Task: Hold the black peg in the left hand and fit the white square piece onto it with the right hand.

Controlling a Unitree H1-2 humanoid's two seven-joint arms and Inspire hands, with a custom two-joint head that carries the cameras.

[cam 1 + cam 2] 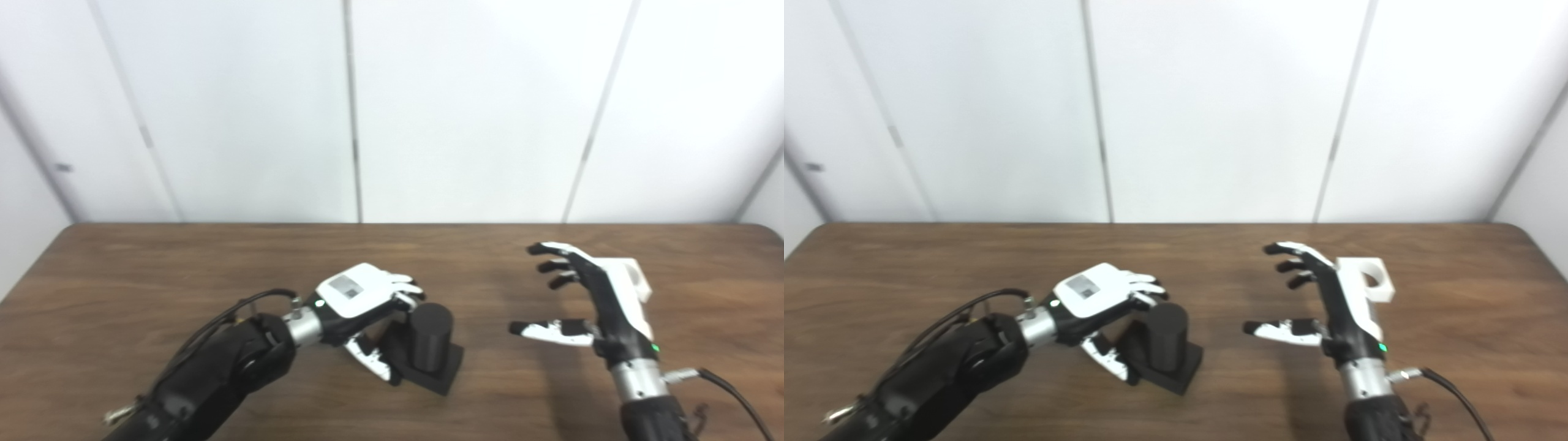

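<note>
The black peg (432, 335), a short cylinder on a square black base, stands upright on the wooden table (153, 263) near the front centre. My left hand (352, 297) reaches in from its left side. Its fingers (404, 288) curl toward the cylinder's top and the thumb (372, 361) lies by the base, with the grasp not closed. My right hand (1338, 306) hovers open to the right, fingers spread, palm facing left. The white square piece (1366, 278), with a round hole, lies on the table just behind that hand, partly hidden by it.
A white panelled wall (465, 110) runs along the table's far edge. Brown tabletop shows between the peg and my right hand. A black cable (1454, 395) trails from the right wrist.
</note>
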